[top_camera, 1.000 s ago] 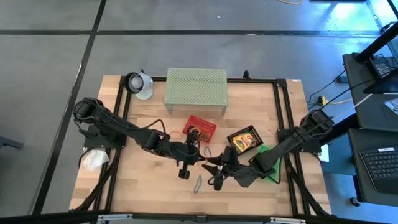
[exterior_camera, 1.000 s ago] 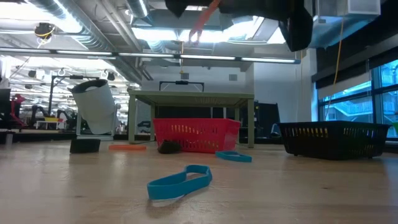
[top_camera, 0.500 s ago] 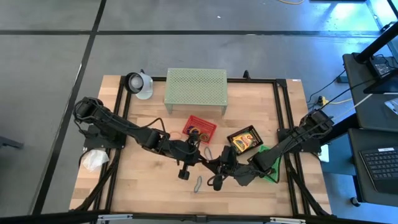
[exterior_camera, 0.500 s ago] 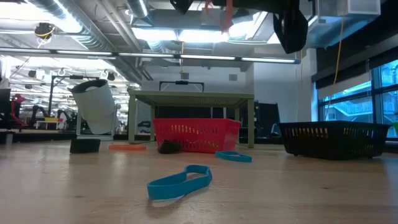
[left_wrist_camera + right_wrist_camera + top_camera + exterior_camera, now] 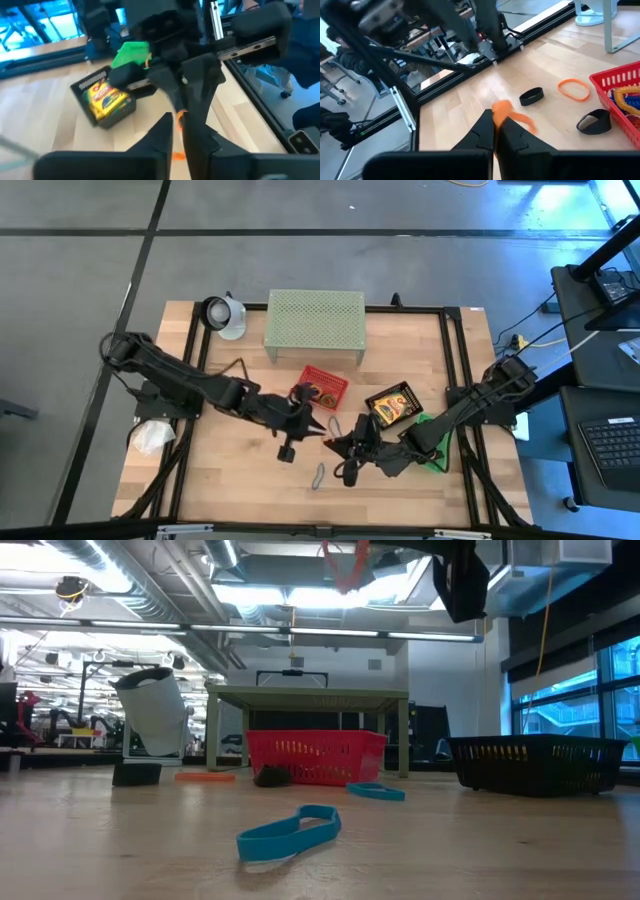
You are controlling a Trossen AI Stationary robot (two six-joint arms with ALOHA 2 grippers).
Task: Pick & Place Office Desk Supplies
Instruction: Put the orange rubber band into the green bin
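An orange loop [image 5: 512, 114] hangs in the air over the table's middle, with my right gripper [image 5: 495, 122] shut on it. The high view shows that gripper [image 5: 330, 442] just near of the red basket [image 5: 322, 386]. My left gripper [image 5: 178, 125] faces it tip to tip [image 5: 315, 425]. Its fingers stand a little apart, and orange shows in the gap. A blue loop [image 5: 290, 833] lies flat on the near table and another [image 5: 376, 791] lies behind it. A yellow crayon box [image 5: 102, 97] lies in a black tray [image 5: 392, 406]. My right gripper pinches one end of the orange loop [image 5: 501, 107] between its two fingertips. The rest of the loop [image 5: 345, 565] hangs slack, clear of the table. My left gripper: the loop [image 5: 178, 119] shows right at its fingertips, and I cannot tell whether they touch it.
A pale green perforated shelf [image 5: 315, 322] and a white cup [image 5: 228, 320] stand at the far edge. A white wad [image 5: 150, 438] lies at the left and a green piece [image 5: 435, 450] under the right arm. An orange loop [image 5: 574, 89] and black loops [image 5: 532, 96] lie left of the basket.
My left gripper has risen a little. The orange loop has stayed at my right gripper. In the low view it has swung from a slant to hanging straight down.
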